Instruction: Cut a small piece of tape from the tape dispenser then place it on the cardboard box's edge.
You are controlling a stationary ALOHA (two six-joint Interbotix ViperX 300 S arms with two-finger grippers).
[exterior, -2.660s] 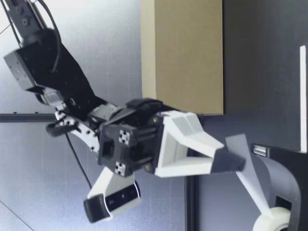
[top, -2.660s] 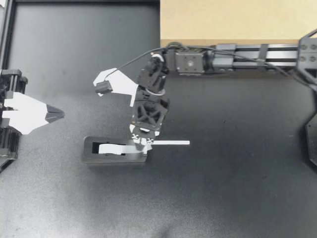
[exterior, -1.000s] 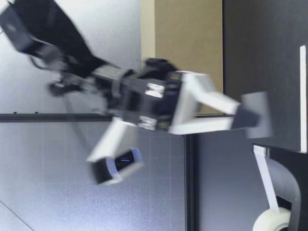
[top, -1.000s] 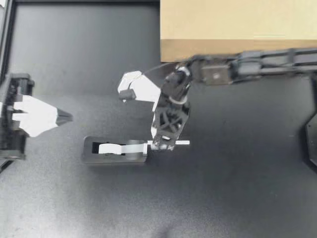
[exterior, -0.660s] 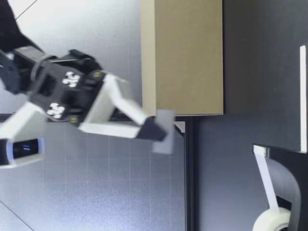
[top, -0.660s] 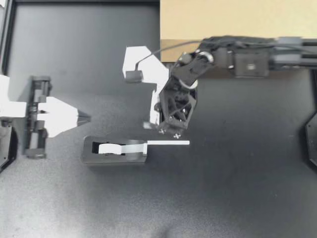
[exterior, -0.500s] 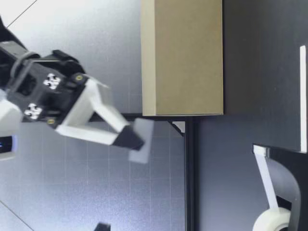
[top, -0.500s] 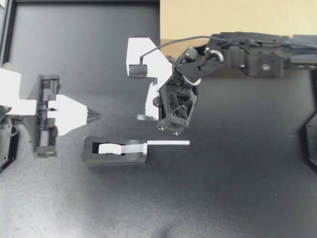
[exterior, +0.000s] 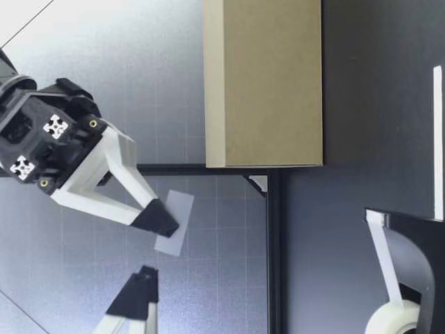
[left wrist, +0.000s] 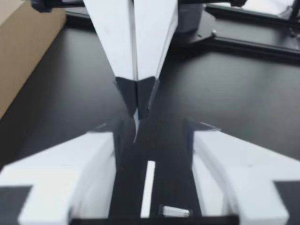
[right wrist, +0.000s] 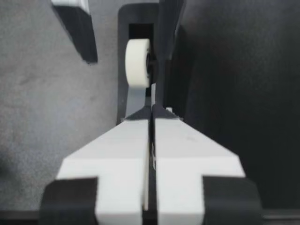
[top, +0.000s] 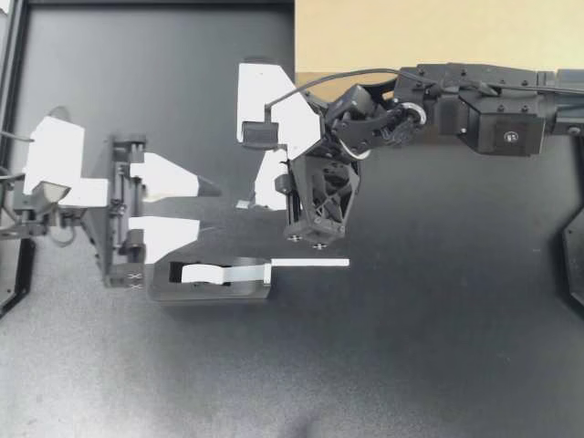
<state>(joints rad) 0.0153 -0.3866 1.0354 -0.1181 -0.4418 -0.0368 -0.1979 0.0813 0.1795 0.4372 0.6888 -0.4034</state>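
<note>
Tape dispenser (top: 212, 279) sits on dark bench (top: 411, 365), closest to the low camera. Roll (top: 195, 273) sits in its slot, tape running along the top to the cutter end. Thin white strip (top: 310, 263) lies flat on the bench just past that end, in line with the dispenser.

Next back is my left hand (top: 213, 209), raised off the bench by the dispenser's far side. Its fingers are spread wide with nothing between them, tips aimed toward my right hand (top: 252, 203). Low view shows only one dark left fingertip (exterior: 141, 292), below the right hand and clear of it.

Right hand is up in the air well above the bench, arm coming in from the box side. Its fingers are pressed together, pinching the piece of tape (exterior: 175, 221). The piece is a small flat rectangle sticking out past the dark tips, touching nothing else. Left wrist view has the right hand straight ahead of the spread left fingers, tape edge-on as a thin sliver under the tips. Right wrist view shows no gap between the right fingers, with the dispenser and roll beyond them and one left finger off to the side.

Cardboard box (top: 429, 36) is farthest, at the back of the bench. The right arm crosses its near edge. The tape piece is apart from the box.
</note>
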